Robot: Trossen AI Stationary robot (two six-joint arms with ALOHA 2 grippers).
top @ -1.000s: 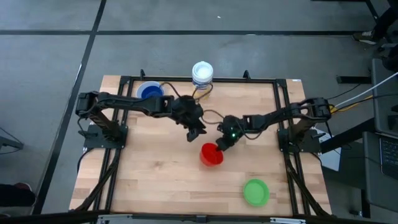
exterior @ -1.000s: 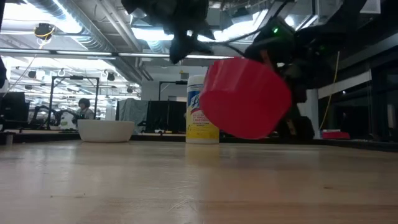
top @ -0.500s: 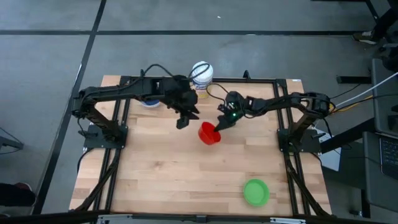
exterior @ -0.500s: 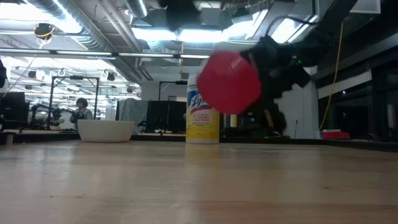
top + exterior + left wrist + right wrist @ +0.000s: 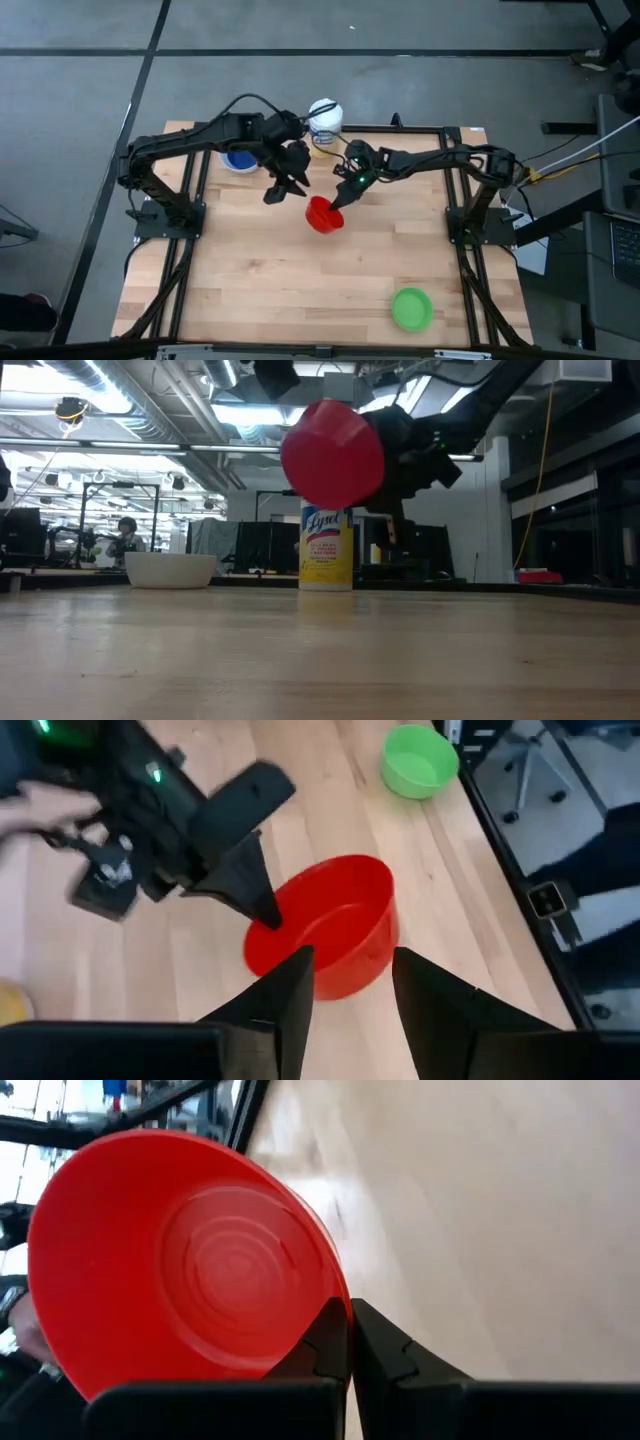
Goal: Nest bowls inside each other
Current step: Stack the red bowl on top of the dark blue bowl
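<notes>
The red bowl [image 5: 323,215] is held off the table by the right gripper [image 5: 340,197], whose two fingers are pressed together on the bowl's rim; the right wrist view shows the rim pinched between them and the bowl's open inside. In the low view the bowl hangs tilted in the air, above and in front of the white canister with the yellow label [image 5: 326,549].

The nesting is judged to be partly done. A stack stands on the table just beside the canister: from above a blue bowl [image 5: 238,160] is seen seated inside a white bowl [image 5: 170,569], of which only the outer wall shows in the low view. Whether a further bowl lies within that stack cannot be told, since the left arm crosses over it. The red bowl is judged to be on its way toward this stack but is not yet over it. The green bowl [image 5: 411,308] sits alone on the table, well apart from the canister at the opposite corner, and is yet to be fetched.

The left gripper [image 5: 285,186] hovers near the canister, between the stack and the red bowl, with its fingers apart and nothing between them; in its wrist view the red bowl is seen just past them.

By count: four bowls are seen, one each of red, green, blue and white; one canister; two grippers. A person [image 5: 126,535] is seen far behind the table.
</notes>
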